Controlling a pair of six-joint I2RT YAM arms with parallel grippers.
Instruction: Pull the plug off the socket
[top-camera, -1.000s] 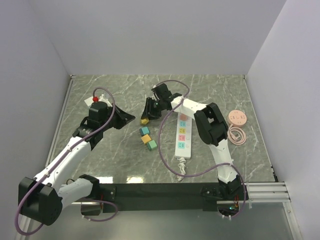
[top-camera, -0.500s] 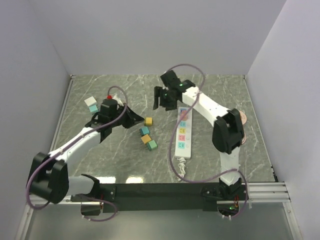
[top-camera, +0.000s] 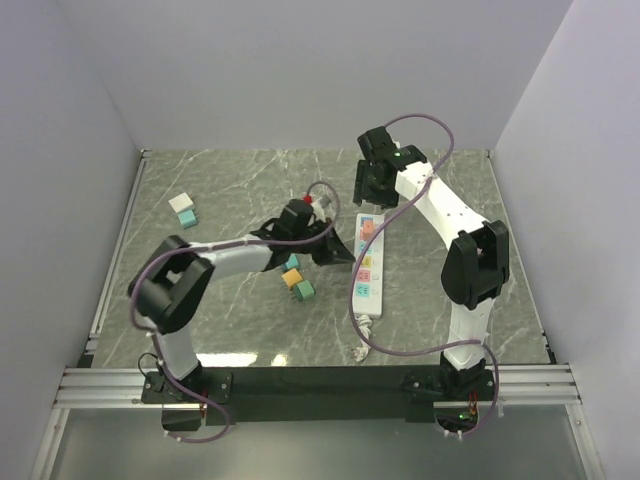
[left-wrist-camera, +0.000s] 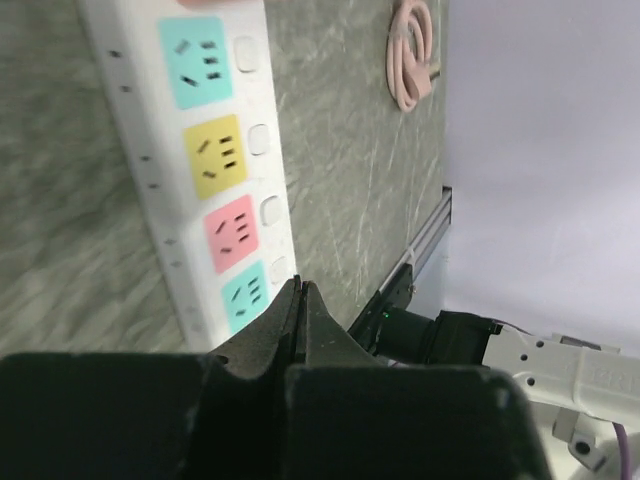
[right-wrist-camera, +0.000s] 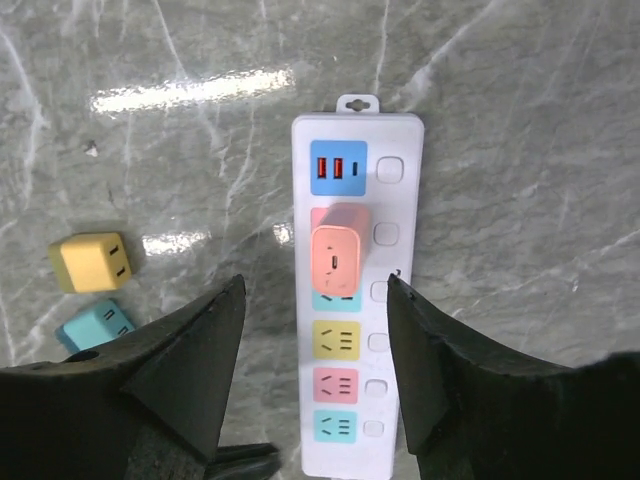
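Observation:
The white power strip (top-camera: 366, 272) lies lengthwise in the middle of the table, with a row of pastel outlets and its cord at the near end. A salmon-pink plug (right-wrist-camera: 340, 258) sits in the second outlet from the far end of the strip (right-wrist-camera: 350, 130); it also shows in the top view (top-camera: 366, 229). My right gripper (right-wrist-camera: 315, 285) is open and hovers above the plug, one finger to each side, not touching it. My left gripper (top-camera: 338, 252) is shut and empty beside the strip's left edge; its wrist view shows its tips (left-wrist-camera: 300, 287) over the strip's (left-wrist-camera: 150, 150) near outlets.
Small blocks lie left of the strip: a yellow one (right-wrist-camera: 92, 262), a teal one (right-wrist-camera: 95, 325), and a yellow and a green one (top-camera: 299, 286) nearer the front. A white and teal block (top-camera: 184, 208) lies far left. A coiled pink cable (left-wrist-camera: 410, 52) lies right of the strip.
My left arm has swung right across the table, up to the strip's left side. My right gripper has moved right and back, from the blocks to above the plug.

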